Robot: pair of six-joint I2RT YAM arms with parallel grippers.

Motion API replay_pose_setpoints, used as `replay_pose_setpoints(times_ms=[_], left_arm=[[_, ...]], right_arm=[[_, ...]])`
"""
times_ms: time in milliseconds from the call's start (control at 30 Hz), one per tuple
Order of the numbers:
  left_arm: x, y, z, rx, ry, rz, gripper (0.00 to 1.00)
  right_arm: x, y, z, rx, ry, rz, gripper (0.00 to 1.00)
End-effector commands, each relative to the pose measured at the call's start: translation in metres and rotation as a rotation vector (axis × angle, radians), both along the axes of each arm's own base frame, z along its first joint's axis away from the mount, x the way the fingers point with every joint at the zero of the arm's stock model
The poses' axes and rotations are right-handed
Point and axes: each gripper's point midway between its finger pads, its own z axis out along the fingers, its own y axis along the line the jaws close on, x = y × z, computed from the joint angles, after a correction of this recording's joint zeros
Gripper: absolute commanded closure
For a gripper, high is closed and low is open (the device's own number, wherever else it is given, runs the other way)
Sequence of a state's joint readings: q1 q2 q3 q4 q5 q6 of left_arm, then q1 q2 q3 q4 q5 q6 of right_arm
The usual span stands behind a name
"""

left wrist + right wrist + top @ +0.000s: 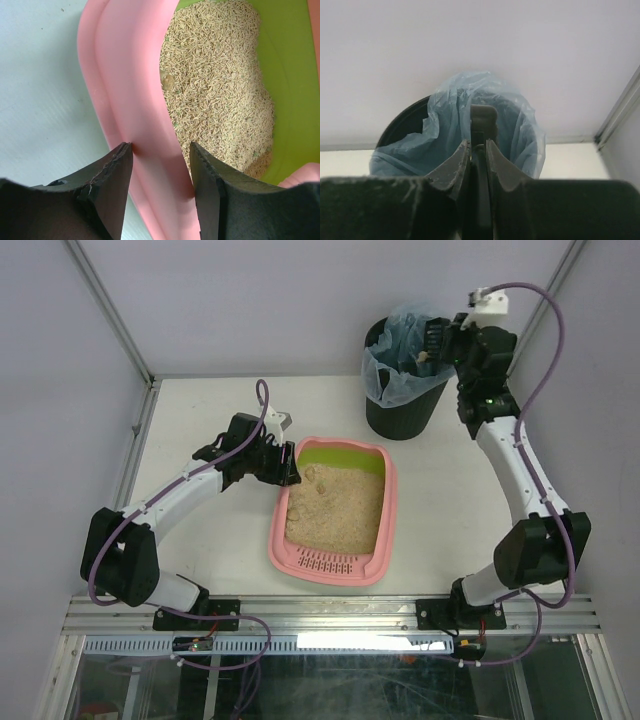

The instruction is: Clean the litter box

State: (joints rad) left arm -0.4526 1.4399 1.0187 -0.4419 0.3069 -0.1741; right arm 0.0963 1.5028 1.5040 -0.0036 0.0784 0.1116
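The pink litter box (278, 532) lies at the table's middle, lime-green end far, slotted rim near, beige litter (335, 510) inside. My left gripper (288, 472) is at its far-left rim. In the left wrist view my left gripper (161, 150) has one jaw outside and one inside the pink wall (130, 90), closed on it. A small clump (166, 80) sits in the litter by that wall. My right gripper (432, 345) is raised over the black bin (400, 410). In the right wrist view my right gripper (477, 145) is shut on the black scoop's handle (483, 117), the scoop's head inside the bag.
The bin stands at the back right, lined with a bluish bag (520, 130). White walls and metal frame posts (115, 320) close in the table at the back and sides. The arm bases sit at the near edge.
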Motion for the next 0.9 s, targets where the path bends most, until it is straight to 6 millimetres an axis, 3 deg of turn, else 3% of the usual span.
replay_pose_setpoints(times_ms=[0, 133, 267, 400, 567, 667, 867], left_arm=[[0.011, 0.004, 0.003, 0.035, -0.050, 0.002, 0.51], [0.011, 0.004, 0.003, 0.037, -0.049, 0.001, 0.51], [0.012, 0.004, 0.003, 0.038, -0.050, 0.002, 0.51], [0.011, 0.005, 0.001, 0.042, -0.047, 0.002, 0.51], [0.011, 0.004, 0.001, 0.040, -0.045, 0.003, 0.51], [0.011, 0.004, 0.002, 0.039, -0.045, 0.002, 0.51], [0.011, 0.004, 0.003, 0.035, -0.048, 0.000, 0.51]], right_arm=[[-0.008, 0.003, 0.045, -0.461, -0.205, -0.134, 1.00], [-0.015, 0.014, 0.052, -0.593, -0.249, -0.189, 1.00], [-0.026, 0.016, 0.069, -0.575, -0.294, -0.209, 1.00], [-0.053, 0.026, 0.099, -0.414, -0.376, -0.155, 1.00], [-0.101, 0.064, 0.121, -0.049, -0.395, 0.132, 1.00], [-0.129, 0.097, 0.109, 0.168, -0.286, 0.343, 1.00], [-0.165, 0.149, 0.033, 0.437, 0.113, 0.574, 1.00]])
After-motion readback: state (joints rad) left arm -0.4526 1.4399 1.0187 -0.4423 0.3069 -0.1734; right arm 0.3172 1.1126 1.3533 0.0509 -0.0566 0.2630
